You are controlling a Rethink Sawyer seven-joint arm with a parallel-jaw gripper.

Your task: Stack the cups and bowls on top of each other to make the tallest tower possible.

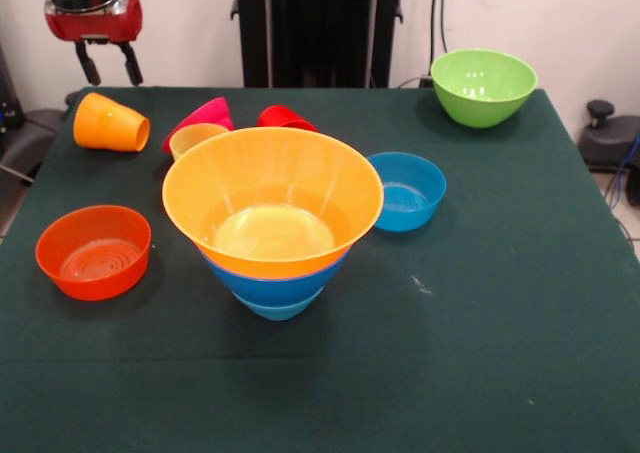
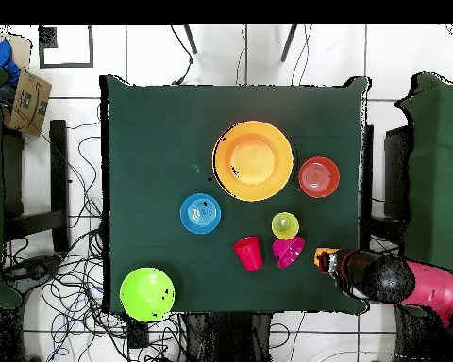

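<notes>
Green-clothed counter (image 1: 520, 273) carries the tower (image 1: 272, 213); jaws apart, empty, above the tipped orange-yellow cup (image 1: 110, 123); light, glossy, slippery plastic, probably best pinched across its rim.

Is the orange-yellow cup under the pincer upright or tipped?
Tipped: orange-yellow cup lies on its side, mouth facing sideways away from the bowls, beneath the pincer.

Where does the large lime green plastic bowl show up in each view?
Front view: the large lime green plastic bowl stands upright at the table's far right corner, top right of the picture.
Overhead view: the same bowl sits at the table's lower left corner.
Shared landmark: the small blue plastic bowl lies between it and the tower in both.
</notes>
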